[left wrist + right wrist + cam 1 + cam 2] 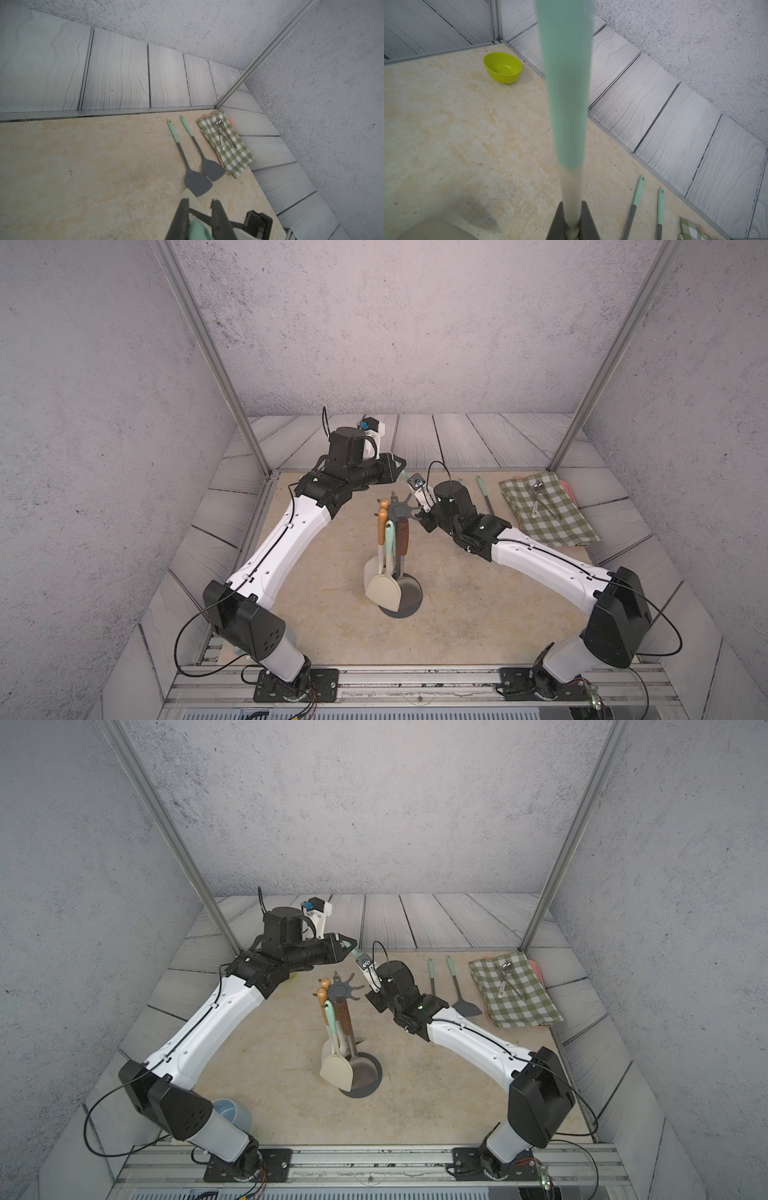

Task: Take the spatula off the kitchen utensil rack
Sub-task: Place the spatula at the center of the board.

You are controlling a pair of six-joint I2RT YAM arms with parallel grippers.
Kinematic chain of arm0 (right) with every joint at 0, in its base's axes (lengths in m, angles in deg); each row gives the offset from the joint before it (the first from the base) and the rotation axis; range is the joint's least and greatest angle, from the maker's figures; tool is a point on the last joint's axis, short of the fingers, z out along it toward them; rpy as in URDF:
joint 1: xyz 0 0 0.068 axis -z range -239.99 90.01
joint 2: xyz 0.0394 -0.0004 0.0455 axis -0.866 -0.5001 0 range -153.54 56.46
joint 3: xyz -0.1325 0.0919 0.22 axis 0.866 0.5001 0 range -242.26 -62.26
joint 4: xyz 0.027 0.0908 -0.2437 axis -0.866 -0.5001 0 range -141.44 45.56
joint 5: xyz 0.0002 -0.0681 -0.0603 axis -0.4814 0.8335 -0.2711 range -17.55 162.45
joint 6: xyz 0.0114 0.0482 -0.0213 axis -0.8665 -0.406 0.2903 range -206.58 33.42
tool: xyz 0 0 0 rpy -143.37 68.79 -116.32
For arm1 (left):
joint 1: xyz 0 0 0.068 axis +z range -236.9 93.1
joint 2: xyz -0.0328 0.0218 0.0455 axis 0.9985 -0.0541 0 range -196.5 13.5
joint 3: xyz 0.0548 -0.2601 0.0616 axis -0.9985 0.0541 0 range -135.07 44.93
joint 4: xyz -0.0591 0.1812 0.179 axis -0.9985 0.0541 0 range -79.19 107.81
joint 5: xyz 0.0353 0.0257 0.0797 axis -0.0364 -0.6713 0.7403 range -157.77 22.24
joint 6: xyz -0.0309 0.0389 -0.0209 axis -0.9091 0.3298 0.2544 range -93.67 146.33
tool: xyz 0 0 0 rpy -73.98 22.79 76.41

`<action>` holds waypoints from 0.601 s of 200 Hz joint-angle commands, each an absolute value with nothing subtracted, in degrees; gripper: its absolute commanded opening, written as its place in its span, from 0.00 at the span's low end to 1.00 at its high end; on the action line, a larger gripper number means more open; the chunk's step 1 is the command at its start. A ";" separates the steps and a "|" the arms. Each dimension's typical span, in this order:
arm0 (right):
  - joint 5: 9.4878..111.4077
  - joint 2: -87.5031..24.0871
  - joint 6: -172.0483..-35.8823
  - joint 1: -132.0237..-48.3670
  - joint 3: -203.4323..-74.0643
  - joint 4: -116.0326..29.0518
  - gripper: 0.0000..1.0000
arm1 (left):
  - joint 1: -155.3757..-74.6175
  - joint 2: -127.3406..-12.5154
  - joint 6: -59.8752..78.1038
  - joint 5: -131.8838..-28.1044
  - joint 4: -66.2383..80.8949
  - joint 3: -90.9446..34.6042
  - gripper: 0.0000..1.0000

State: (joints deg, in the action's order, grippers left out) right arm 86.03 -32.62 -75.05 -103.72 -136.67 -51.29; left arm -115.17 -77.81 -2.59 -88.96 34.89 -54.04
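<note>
Nearest: right end effector (572, 204) clamps the spatula (566, 83) on its cream shaft. The left end effector (199, 200) pinches the mint handle tip, just beside the kitchen utensil rack (400, 512). Let go with the right, keep hold with the left, avoiding twist.

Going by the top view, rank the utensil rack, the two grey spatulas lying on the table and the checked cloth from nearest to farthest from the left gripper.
1. The kitchen utensil rack, just robot-side of the left gripper.
2. The grey spatulas, on the table to the right.
3. The checked cloth, farthest right.
</note>
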 commanded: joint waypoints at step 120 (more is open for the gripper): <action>43.06 -21.62 -81.47 -89.97 -131.04 -56.04 0.71 | -108.87 -82.81 2.67 -116.78 25.49 -56.96 0.00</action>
State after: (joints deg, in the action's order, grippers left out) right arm 52.52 -19.62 -80.95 -89.97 -129.78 -54.20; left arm -109.40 -81.35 4.01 -111.45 29.36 -55.68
